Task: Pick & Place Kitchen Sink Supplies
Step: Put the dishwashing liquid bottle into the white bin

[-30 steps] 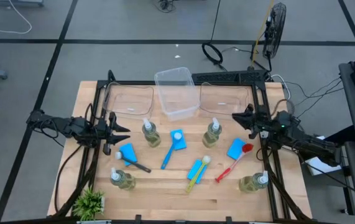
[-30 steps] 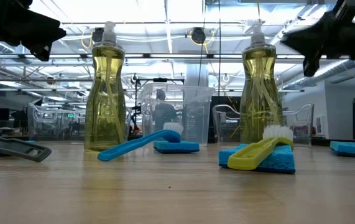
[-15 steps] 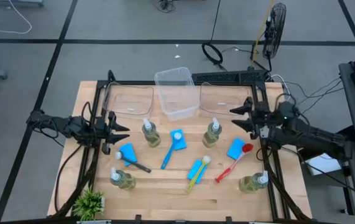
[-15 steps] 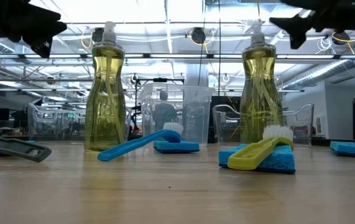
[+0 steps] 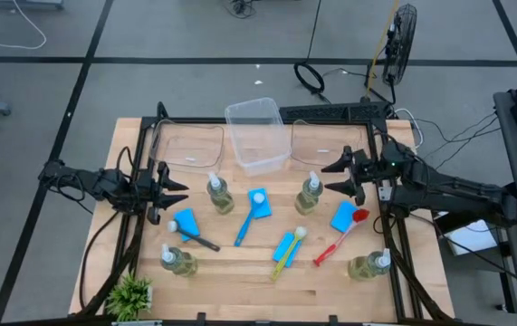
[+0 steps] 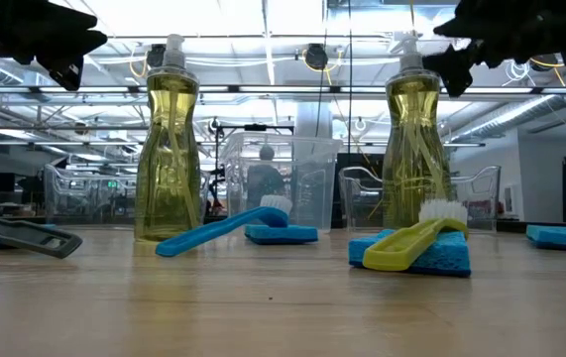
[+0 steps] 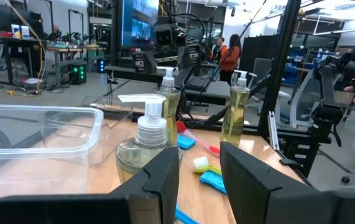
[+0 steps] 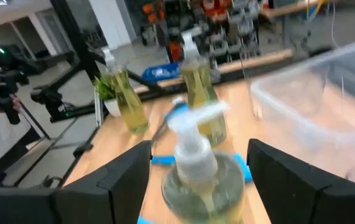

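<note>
Four clear pump bottles of yellowish soap stand upright on the wooden table: one centre left (image 5: 220, 195), one centre right (image 5: 309, 193), one near left (image 5: 178, 261) and one near right (image 5: 369, 264). Blue sponges (image 5: 186, 221) (image 5: 343, 215) lie flat among a blue brush (image 5: 244, 226), a black brush (image 5: 196, 239), a yellow-green brush (image 5: 285, 254) and a red brush (image 5: 338, 243). My right gripper (image 5: 329, 177) hangs open at pump height just right of the centre-right bottle (image 8: 196, 168), its fingers wide and apart from it. My left gripper (image 5: 182, 191) waits open at the left, holding nothing.
Three clear plastic bins (image 5: 187, 145) (image 5: 258, 136) (image 5: 326, 143) stand along the far side of the table. A small green potted plant (image 5: 131, 294) sits at the near left corner. Black frame posts (image 5: 387, 226) rise at both sides.
My right gripper has moved toward the table's left edge, up to the centre-right bottle, and has opened its fingers wide. Nothing on the table has moved.
</note>
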Robot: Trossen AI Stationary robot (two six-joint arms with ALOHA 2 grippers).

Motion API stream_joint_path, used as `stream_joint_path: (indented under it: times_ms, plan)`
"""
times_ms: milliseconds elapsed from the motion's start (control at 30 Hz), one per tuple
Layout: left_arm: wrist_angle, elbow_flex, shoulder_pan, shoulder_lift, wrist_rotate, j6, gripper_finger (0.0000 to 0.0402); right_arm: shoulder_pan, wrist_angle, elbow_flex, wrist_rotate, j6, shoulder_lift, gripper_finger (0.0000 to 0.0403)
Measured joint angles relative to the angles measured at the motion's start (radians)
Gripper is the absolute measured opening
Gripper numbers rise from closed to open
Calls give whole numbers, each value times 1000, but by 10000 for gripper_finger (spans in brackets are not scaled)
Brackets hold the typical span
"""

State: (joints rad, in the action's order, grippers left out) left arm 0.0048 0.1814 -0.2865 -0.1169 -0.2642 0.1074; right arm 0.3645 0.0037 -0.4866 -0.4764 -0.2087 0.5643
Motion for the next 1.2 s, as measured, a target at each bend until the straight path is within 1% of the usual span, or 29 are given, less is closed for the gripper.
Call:
stream_joint_path:
  times_ms: [300, 567, 800, 967, 1133, 1200]
  plan:
    - [0, 0, 0, 0, 0, 0, 120, 0, -15, 0, 2, 12, 65, 268]
    - [0, 0, 0, 0, 0, 1, 120, 0, 90, 0, 1, 23, 138, 282]
    - [0, 0, 0, 0, 0, 1, 120, -38, 106, 0, 5, 45, 178, 287]
    - [0, 0, 0, 0, 0, 1, 120, -84, 164, 0, 62, 72, 211, 283]
    - [-1, 0, 0, 0, 0, 1, 120, -103, 218, 0, 66, 72, 244, 282]
    - [-1, 0, 0, 0, 0, 1, 120, -106, 216, 0, 86, 73, 255, 281]
